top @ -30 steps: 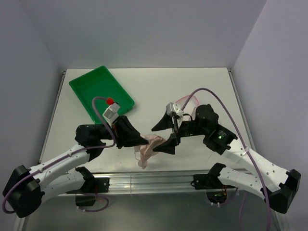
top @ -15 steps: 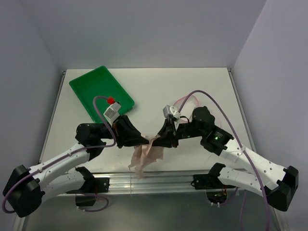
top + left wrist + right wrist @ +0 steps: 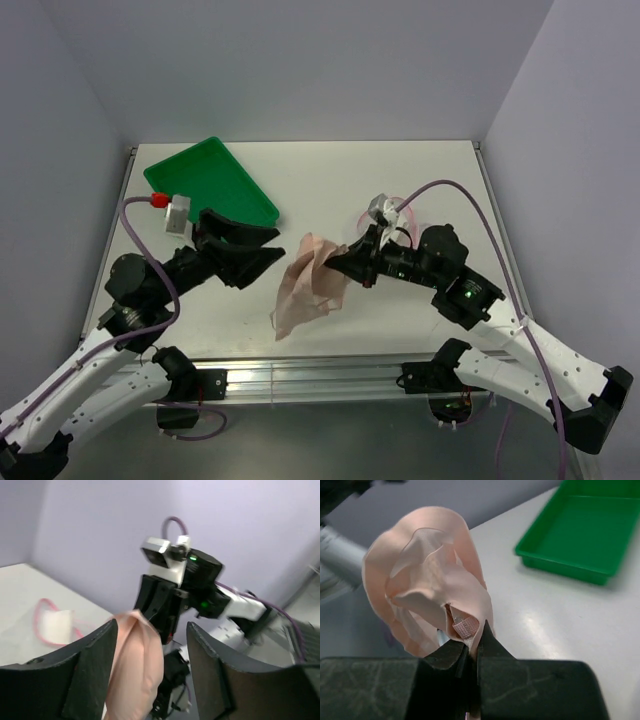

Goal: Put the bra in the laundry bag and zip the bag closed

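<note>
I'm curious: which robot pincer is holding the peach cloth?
The right pincer, pinched shut on the bra. The left pincer stands open, apart from it, holding nothing.

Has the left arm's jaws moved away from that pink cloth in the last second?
Yes. The left gripper, jaws open, has backed off toward the green tray, leaving the bra hanging from the right gripper.

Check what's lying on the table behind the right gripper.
The laundry bag: its pink edging and white mesh show in the left wrist view. From above, the right arm covers most of it, so whether its zip is open cannot be seen.
</note>
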`<state>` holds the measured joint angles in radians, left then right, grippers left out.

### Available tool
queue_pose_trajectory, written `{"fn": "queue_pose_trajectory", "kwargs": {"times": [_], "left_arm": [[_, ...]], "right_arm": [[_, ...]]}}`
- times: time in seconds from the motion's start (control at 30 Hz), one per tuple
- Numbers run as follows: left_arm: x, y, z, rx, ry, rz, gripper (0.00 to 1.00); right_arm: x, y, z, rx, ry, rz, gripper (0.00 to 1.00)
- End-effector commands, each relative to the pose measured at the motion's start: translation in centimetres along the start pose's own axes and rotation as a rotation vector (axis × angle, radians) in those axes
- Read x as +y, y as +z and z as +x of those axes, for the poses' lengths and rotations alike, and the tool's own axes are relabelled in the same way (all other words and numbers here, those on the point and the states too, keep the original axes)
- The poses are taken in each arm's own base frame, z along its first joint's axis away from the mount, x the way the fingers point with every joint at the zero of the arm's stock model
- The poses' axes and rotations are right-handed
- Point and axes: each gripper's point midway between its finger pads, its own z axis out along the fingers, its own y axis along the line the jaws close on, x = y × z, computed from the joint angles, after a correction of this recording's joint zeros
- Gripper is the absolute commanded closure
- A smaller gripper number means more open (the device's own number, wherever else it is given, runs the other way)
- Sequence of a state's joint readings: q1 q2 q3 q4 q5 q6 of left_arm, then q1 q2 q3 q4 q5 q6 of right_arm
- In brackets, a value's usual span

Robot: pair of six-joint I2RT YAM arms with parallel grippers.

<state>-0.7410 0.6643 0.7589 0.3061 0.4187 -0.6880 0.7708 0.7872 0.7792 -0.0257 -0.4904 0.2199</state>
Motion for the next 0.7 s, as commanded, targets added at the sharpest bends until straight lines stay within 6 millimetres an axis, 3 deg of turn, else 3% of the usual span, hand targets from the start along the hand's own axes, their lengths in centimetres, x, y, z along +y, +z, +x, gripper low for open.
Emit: {"fn": "queue_pose_trajectory", "kwargs": {"times": [0.0,0.03,0.13,0.27,0.4,0.5,0.67], "left_arm": [[7.4,-1.5,1.7,-0.002,-0.009,-0.371,0.39],[8.0,-1.6,2.2,0.005,-0.02,-0.391,0.4],[10.3,-1.6,4.5,0.042,-0.073,-0.462,0.44],[12.3,-0.8,6.4,0.062,-0.125,-0.499,0.48],[14.9,0.9,8.8,0.121,-0.156,-0.539,0.52],[16.2,2.6,10.0,0.162,-0.161,-0.538,0.41],[18.4,5.5,11.3,0.206,-0.156,-0.537,0.39]], "right_arm": [[-3.7,-1.7,-5.4,-0.168,0.053,0.264,1.0],[-4.9,-2.3,-6.2,-0.195,0.066,0.332,1.0],[-5.8,-3.9,-8.6,-0.276,0.078,0.419,1.0],[-7.6,-7.5,-12.6,-0.429,0.08,0.608,1.0],[-9.5,-9.4,-13.8,-0.468,0.08,0.753,1.0],[-10.5,-11.0,-14.8,-0.506,0.076,0.845,1.0],[-11.8,-12.6,-15.5,-0.532,0.068,0.946,1.0]]}}
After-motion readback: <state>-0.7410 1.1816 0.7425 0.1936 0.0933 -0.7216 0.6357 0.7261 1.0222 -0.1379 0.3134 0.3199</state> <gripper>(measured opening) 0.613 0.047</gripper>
